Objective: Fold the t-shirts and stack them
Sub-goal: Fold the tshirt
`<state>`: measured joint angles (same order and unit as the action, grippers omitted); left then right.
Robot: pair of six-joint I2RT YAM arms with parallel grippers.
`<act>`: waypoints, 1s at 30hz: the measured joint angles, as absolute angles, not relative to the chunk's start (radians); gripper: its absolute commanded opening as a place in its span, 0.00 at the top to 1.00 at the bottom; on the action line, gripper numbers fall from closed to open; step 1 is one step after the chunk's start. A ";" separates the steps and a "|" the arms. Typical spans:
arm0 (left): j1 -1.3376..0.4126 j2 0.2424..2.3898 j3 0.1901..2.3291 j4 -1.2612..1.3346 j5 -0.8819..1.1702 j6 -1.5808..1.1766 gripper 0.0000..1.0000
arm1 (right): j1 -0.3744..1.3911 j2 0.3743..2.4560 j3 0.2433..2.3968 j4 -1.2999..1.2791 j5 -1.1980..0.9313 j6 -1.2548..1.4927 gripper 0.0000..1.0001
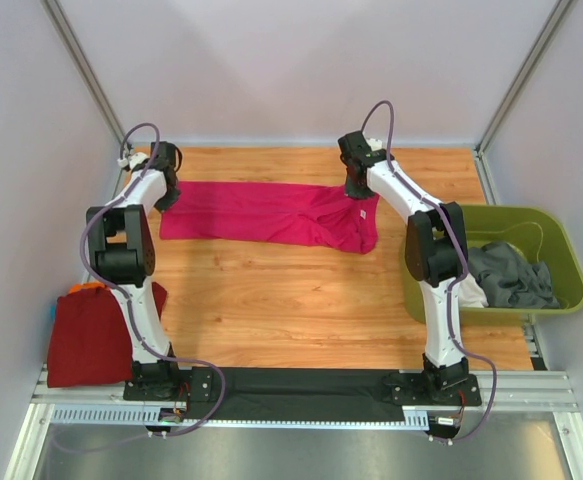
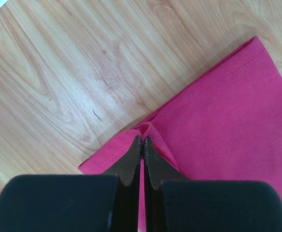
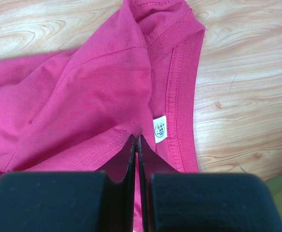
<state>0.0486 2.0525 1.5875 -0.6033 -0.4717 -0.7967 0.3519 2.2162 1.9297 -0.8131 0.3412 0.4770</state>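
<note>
Magenta cloth is nipped tight in both sets of jaws: the left gripper (image 2: pixel 141 141) pinches the hem between its corners and the right gripper (image 3: pixel 137 140) pinches beside the collar label (image 3: pixel 160 129). So the pink t-shirt (image 1: pixel 271 214) lies stretched as a strip across the far table (image 1: pixel 301 300), likely for folding. A red t-shirt (image 1: pixel 91 335) lies near left; grey ones (image 1: pixel 511 275) sit in the bin (image 1: pixel 566 270).
</note>
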 measured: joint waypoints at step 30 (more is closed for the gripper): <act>0.046 2.156 1.737 -0.661 -0.415 -0.712 0.41 | 0.339 2.273 2.041 -0.809 0.270 0.431 0.39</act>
